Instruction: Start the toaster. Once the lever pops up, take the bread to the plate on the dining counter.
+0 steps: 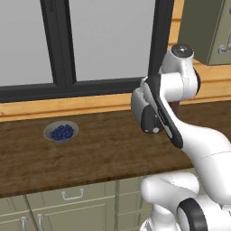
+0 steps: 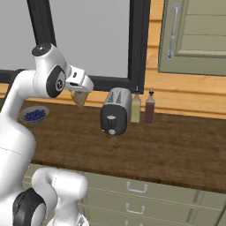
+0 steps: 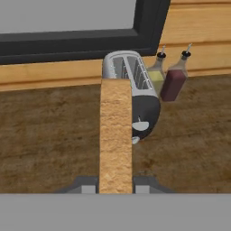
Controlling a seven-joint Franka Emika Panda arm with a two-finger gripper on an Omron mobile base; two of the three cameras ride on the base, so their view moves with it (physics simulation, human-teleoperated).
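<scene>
The pincer (image 3: 115, 189) is clamped on the bread slice (image 3: 115, 135), holding it above the tabletop (image 3: 49, 135), left of the toaster (image 2: 115, 110).

Surface: dark brown wood-plank counter (image 2: 176, 150), running under a black-framed window, with pale green drawer fronts below.
Left end: grey bowl of blue berries (image 1: 61, 132).
Middle, near the back wall: silver and black toaster (image 2: 115, 111), two empty slots on top.
Just beside the toaster: yellow oil bottle (image 2: 136, 108), then dark red bottle (image 2: 149, 108), both upright.
</scene>
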